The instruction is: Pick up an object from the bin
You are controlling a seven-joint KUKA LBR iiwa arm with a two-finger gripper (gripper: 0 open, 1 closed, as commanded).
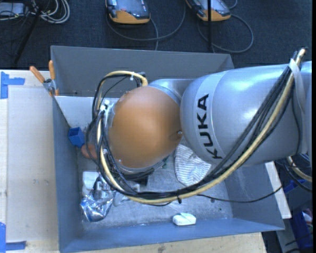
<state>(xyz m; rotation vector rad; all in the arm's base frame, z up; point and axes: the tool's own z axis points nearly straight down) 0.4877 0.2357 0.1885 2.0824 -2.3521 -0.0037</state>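
Nearest, a small white oblong piece [184,219] lies flat on the floor of the bin [163,237], close to the near wall and apart from everything else. Towards the near left corner sits a crumpled silvery wrapper [96,205], and just behind it a small white scrap [89,179]. Looping black and yellow cables [106,168] hang down over these two things.

Further in, the orange cover [143,126] on the wrist stands over the left middle of the bin, and the gripper is under it, so I cannot tell whether the claw is released or clenched, nor which thing it is over. The wrapper and the white scrap are the closest to it. A white patterned cloth [192,166] lies on the floor at the middle, partly beneath the arm [242,117].

Against the left wall stands a blue block [76,136], with a brownish thing [87,151] touching it on the near side.
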